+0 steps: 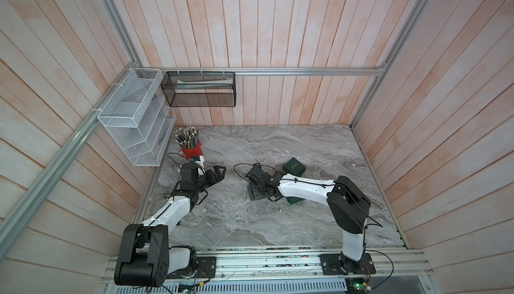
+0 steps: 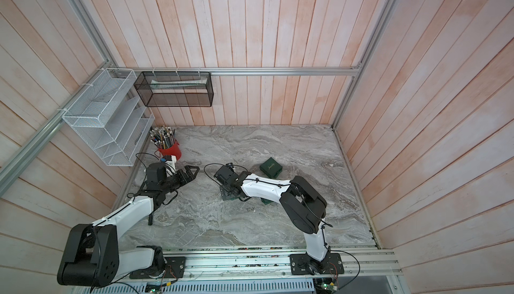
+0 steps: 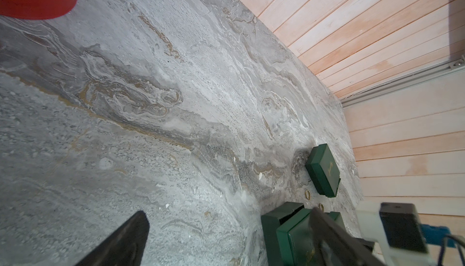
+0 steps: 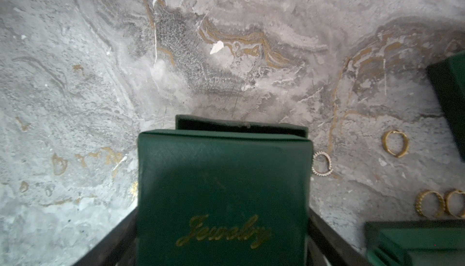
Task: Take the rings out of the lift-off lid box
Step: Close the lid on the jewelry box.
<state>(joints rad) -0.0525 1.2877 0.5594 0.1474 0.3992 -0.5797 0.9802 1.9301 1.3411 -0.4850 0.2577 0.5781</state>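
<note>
Right gripper (image 4: 224, 213) has its fingers on either side of the green "Jewelry" lid (image 4: 224, 171), which sits over the open box base (image 4: 241, 124) with only the base's far edge showing. Can't tell if they're clamping it or just alongside. Left gripper (image 1: 221, 173) is spread wide with nothing in it, apart from the boxes. Four rings (image 4: 395, 143) lie loose on the marble table (image 4: 75, 88) beside that box, the nearest just off the lid's corner.

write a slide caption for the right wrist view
green jewelry lid between the jaws, four rings loose on the marble table
</note>
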